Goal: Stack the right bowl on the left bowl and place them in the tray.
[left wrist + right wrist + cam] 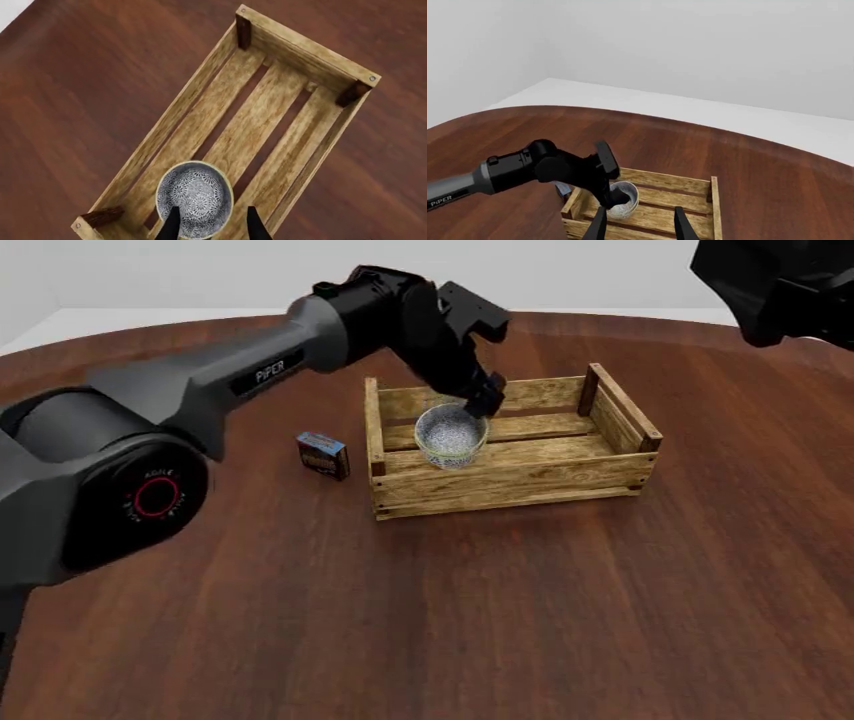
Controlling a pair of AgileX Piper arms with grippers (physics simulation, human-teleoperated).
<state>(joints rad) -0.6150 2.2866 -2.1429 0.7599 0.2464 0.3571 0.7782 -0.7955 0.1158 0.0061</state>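
Bowl (451,436) rests in the tray's (507,480) left end, under the open left gripper (477,400); possibly two stacked. Tray's right half lies open. Right gripper (640,225) spread, holding nothing.

A small blue-red box (322,454) is seen standing on the dark wooden table (441,610), off to the left of the left arm's hand and a bit nearer the camera. Behind the table, a plain pale wall (707,45) is visible.

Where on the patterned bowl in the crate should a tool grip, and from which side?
Grip the thin rim of the bowl from above, one finger inside and one outside. It is round and open upward in the tray, whose walls block a side approach. The left tool is open above its rim.
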